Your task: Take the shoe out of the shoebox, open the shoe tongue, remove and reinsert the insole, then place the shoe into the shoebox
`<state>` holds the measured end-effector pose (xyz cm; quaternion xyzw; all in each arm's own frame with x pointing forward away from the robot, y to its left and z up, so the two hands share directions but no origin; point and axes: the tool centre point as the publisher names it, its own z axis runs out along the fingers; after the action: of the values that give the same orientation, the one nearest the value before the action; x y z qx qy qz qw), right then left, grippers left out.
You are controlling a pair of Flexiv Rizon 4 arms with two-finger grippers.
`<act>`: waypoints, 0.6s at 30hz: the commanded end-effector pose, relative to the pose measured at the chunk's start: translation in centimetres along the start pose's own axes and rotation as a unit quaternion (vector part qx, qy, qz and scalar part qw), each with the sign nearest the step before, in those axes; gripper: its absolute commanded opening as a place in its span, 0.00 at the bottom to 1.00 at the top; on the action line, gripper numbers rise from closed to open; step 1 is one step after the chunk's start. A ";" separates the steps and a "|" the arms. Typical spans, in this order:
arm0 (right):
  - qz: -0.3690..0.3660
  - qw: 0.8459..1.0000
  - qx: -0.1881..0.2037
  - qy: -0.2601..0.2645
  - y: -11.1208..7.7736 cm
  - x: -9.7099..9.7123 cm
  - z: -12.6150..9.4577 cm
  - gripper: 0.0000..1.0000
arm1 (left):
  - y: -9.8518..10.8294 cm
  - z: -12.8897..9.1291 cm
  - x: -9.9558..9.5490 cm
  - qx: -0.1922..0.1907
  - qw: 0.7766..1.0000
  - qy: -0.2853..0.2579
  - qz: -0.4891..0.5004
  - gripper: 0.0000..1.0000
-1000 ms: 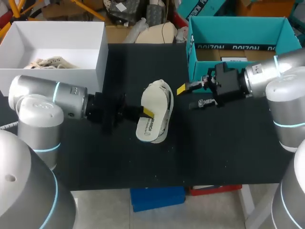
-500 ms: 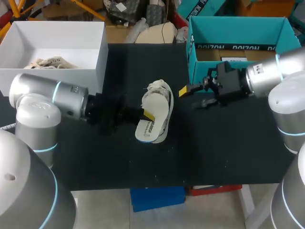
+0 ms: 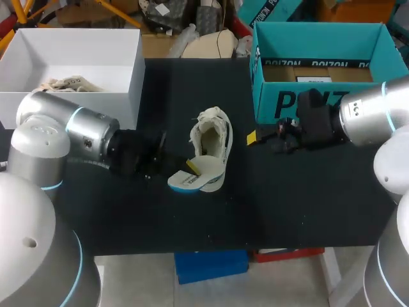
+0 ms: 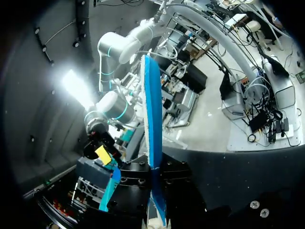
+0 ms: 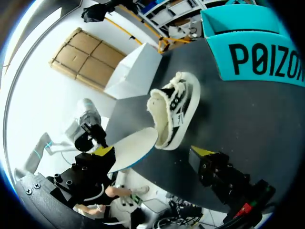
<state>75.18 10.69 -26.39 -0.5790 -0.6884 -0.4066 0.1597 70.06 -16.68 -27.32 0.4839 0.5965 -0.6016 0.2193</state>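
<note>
Shoe [image 3: 211, 135] rests mid-surface [image 3: 287, 204], between the two boxes. Left hand [image 3: 190, 166] is clamped on the insole [image 3: 192, 180], which overlaps the shoe's heel end. Right hand [image 3: 262, 142] is spread and holds nothing.

Risk: the unrestrained shoe may drag along with the insole, or the insole may slip from the grip.

Teal shoebox [image 3: 281, 102] shows only a card liner. White box [image 3: 135, 70] contains another cream shoe.

Black table [image 3: 287, 204] fills the middle, dark top all the way across. At the centre, the shoe [image 3: 214, 137] lies on its sole, long axis running twelve to six. Up at one o'clock, the teal shoebox [image 3: 307, 102] stands open-topped. Over at ten o'clock, the white box [image 3: 121, 83] stands on the far corner, well apart from the shoe.
</note>
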 end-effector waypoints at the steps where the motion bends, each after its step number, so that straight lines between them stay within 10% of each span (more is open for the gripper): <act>1: 0.001 1.000 -0.014 -0.008 -1.9 0.4 -2.4 1.00 | -0.5 0.0 -0.1 -0.007 1.000 0.030 -0.003 0.00; 18: -0.010 0.999 -0.023 -0.043 -3.8 1.2 -4.7 1.00 | -0.2 -0.6 1.0 -0.047 0.989 0.138 0.013 0.00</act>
<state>70.36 8.34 -24.46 -0.5925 -0.6900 -0.4008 0.1107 69.62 -15.67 -28.07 0.5546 0.6382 -0.5053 0.1727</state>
